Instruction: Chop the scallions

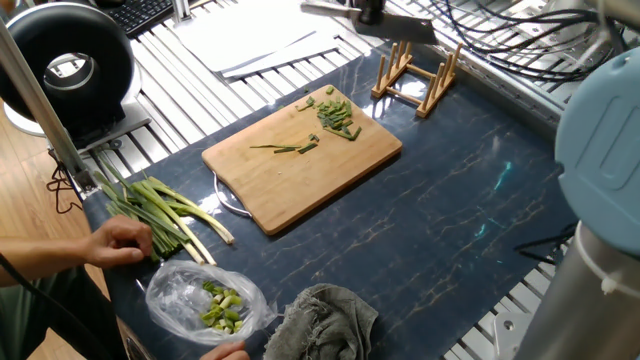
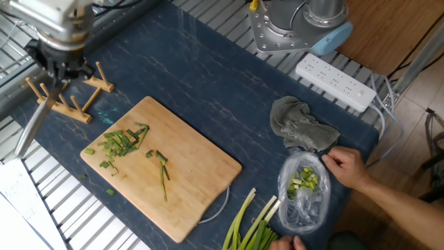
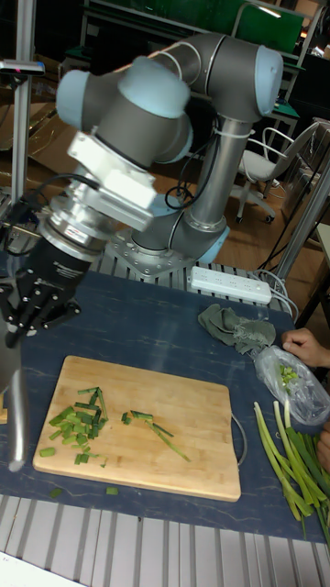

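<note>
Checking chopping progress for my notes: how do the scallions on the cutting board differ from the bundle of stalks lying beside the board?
The scallions are mostly short cut bits heaped at one end of the cutting board, with one thin stalk piece uncut; the bundle of stalks is whole and long. The scallions are all green; the bundle shows white bases. The bundle lies on the dark table, a person's hand on it. Both are green.

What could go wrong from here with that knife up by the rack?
The pincer holds the knife above the wooden rack; lowering carelessly, the blade might strike a peg. Chopped scallions lie near the cutting board edge, and some bits already lie off it, so more could scatter. The person's hand rests on the spare stalks, within the workspace.
</note>
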{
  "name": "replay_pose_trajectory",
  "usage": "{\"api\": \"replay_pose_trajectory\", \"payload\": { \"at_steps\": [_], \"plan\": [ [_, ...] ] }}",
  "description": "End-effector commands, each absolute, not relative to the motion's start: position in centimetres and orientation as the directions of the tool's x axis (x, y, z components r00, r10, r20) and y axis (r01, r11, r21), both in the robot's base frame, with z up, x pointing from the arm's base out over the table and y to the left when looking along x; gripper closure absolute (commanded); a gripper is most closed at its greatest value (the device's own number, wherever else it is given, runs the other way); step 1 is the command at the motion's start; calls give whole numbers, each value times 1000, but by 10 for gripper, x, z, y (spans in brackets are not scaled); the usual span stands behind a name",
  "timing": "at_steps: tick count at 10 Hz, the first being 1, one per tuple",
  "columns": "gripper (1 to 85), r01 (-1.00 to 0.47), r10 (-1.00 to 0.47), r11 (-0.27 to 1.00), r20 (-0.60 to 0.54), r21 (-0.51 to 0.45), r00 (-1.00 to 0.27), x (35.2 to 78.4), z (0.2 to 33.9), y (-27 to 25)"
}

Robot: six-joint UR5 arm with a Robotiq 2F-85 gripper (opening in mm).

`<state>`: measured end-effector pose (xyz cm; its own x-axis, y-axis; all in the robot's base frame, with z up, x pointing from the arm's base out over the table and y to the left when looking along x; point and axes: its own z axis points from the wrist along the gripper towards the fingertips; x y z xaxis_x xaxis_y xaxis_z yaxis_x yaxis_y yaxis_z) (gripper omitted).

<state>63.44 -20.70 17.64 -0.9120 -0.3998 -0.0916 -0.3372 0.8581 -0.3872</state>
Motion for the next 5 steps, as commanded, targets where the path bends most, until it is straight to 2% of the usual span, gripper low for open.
{"api": "replay_pose_trajectory", "payload": {
  "at_steps": [1,5],
  "plan": [
    [843,-304,-349,901,-100,-309,-932,603,156,-221],
    [843,-340,-388,894,-126,-290,-913,596,141,-228]
  ]
}}
